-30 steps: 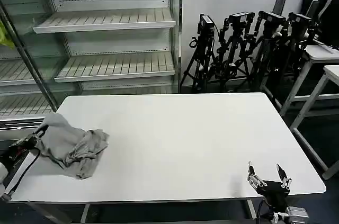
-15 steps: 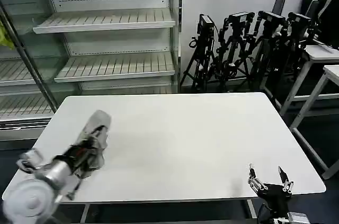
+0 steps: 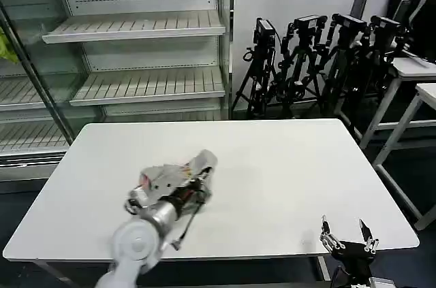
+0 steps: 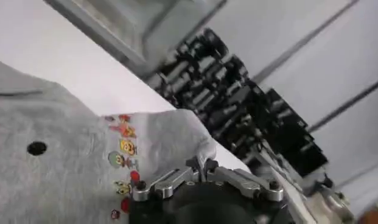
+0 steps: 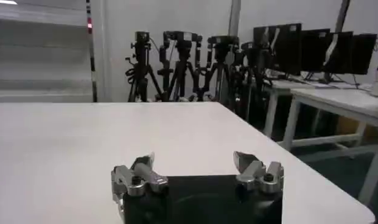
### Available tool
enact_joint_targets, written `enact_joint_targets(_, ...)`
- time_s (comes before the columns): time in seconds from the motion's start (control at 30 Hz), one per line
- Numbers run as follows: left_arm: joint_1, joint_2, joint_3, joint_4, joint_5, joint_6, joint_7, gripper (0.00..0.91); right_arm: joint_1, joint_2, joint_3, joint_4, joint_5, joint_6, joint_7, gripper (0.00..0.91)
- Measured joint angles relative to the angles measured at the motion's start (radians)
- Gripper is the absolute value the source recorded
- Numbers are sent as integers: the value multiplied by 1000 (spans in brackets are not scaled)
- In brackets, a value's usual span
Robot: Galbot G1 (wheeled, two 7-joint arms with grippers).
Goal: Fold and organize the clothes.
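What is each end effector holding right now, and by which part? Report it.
The left end effector grips the bunched grey T-shirt by a fold near its cartoon print. The right end effector is open, holding nothing.

A white table (image 3: 286, 165) fills the lower frame, empty metal shelves (image 3: 136, 26) stand upper left, and black tripods (image 3: 320, 63) cluster upper right.

White table (image 3: 286, 158) — a crumpled grey T-shirt (image 3: 178, 173) is held above its middle.
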Motion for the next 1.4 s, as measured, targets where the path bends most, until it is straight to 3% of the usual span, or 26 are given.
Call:
enact_joint_targets(0.17, -56, -72, 87, 78, 46, -15, -1, 30, 1, -1, 10, -3, 4, 0, 0, 907)
enact_joint_targets(0.23, -80, -101, 115, 112, 66, -21, 0, 907, 0, -1, 12, -3, 4, 0, 0, 907)
enact_joint_targets(0.53, -123, -178, 194, 193, 143, -45, 33, 907, 5, -6, 13, -3, 5, -2, -5, 907)
enact_joint_targets(0.83, -108, -192, 220, 115, 138, -81, 78, 907, 16, -24, 7, -1, -1, -2, -21, 907)
enact_joint_targets(1.07, -35, -138, 167, -7, 290, -129, 120, 907, 18, -34, -6, 5, -25, 15, -33, 907)
enact_joint_targets(1.4, 229, -27, -62, -167, 683, -285, 160, 907, 19, -37, -21, 0, -65, 79, -54, 907)
